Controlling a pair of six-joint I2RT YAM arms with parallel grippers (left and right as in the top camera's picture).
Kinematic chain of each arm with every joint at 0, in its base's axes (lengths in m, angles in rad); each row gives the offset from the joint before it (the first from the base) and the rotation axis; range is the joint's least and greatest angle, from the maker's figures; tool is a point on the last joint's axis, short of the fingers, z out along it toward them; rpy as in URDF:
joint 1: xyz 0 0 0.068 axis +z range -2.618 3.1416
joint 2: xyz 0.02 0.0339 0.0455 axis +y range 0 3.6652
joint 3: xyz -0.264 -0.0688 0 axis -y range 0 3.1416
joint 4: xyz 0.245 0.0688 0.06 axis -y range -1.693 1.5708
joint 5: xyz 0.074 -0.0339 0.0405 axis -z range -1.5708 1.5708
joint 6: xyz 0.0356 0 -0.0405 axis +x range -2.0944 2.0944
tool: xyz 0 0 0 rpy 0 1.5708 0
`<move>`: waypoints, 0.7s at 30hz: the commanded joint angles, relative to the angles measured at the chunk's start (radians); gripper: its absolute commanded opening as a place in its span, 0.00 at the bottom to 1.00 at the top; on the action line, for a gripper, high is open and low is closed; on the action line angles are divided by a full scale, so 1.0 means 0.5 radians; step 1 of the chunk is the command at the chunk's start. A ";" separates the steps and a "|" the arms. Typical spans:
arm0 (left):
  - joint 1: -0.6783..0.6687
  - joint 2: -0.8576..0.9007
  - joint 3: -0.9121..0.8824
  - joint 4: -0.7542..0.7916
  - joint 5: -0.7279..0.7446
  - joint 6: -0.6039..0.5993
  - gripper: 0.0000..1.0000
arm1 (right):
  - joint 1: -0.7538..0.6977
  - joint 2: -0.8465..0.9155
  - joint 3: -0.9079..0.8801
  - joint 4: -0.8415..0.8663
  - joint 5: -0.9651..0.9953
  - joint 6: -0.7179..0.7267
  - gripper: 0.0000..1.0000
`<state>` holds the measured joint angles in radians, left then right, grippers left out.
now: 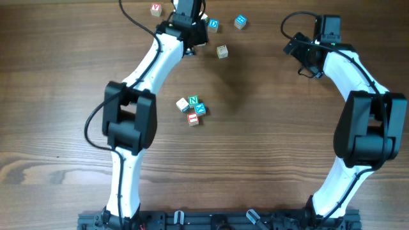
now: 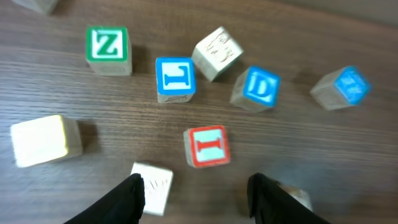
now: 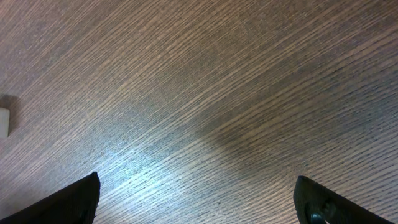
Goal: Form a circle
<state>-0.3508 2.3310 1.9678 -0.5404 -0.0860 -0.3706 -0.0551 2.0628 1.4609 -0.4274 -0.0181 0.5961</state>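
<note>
Ten or so loose cubes lay under the left wrist camera, while overhead I could count only four around the left arm, which hid the rest. From the left in the wrist view I saw a pale cube, a green Z cube, a blue cube, a red I cube, an engraved cube and a blue D cube, with another blue one at the far right. The left gripper had its fingers apart with only table between them. A small cube lay well below its left finger, and another sat well below the right finger. Overhead did not show me those fingertips at all.

The circle showed only overhead. It sat mid-table between the two arms, nearer the left one and well apart from the scatter at the far edge. I made out four cubes touching: pale at the left, green N on the far side, blue at the right and red nearest the arm bases. The N read upright from the bases' side. The clump was compact, and I could not give it a long axis.

The right gripper hung over wood grain with its fingers wide apart, holding nothing. A pale sliver at the left edge of its view was too cut off to name. Overhead placed that arm far right, well apart from every cube.
</note>
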 commanded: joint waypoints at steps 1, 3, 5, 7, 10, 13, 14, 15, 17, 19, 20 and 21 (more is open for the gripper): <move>0.056 0.076 -0.001 0.019 0.014 0.054 0.51 | 0.003 0.034 -0.008 0.004 0.019 -0.026 1.00; 0.066 0.092 -0.002 0.012 0.013 0.056 0.48 | 0.003 0.034 -0.008 0.004 0.019 -0.025 1.00; 0.071 0.104 -0.005 0.011 0.013 0.056 0.48 | 0.003 0.034 -0.008 0.004 0.019 -0.026 1.00; 0.076 0.116 -0.005 0.012 0.013 0.066 0.49 | 0.003 0.034 -0.008 0.003 0.019 -0.026 0.99; 0.078 0.162 -0.005 0.013 0.015 0.160 0.51 | 0.003 0.034 -0.008 0.003 0.019 -0.026 1.00; 0.077 0.193 -0.011 0.005 0.014 0.268 0.51 | 0.003 0.034 -0.008 0.003 0.020 -0.026 1.00; 0.078 0.194 -0.011 0.003 0.016 0.281 0.50 | 0.003 0.034 -0.008 0.004 0.019 -0.025 1.00; 0.078 0.194 -0.011 0.001 0.014 0.285 0.49 | 0.003 0.034 -0.008 0.004 0.019 -0.026 1.00; 0.078 0.194 -0.011 0.000 0.014 0.317 0.48 | 0.003 0.034 -0.008 0.004 0.019 -0.026 1.00; 0.078 0.195 -0.012 -0.019 0.014 0.317 0.46 | 0.003 0.034 -0.008 0.004 0.019 -0.025 1.00; 0.078 0.195 -0.012 -0.025 0.014 0.317 0.44 | 0.003 0.034 -0.008 0.003 0.019 -0.025 1.00; 0.078 0.195 -0.012 -0.026 0.014 0.317 0.42 | 0.003 0.034 -0.008 0.004 0.020 -0.026 1.00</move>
<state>-0.3138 2.4184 1.9675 -0.5476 -0.0807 -0.2379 -0.0551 2.0628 1.4609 -0.4274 -0.0181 0.5961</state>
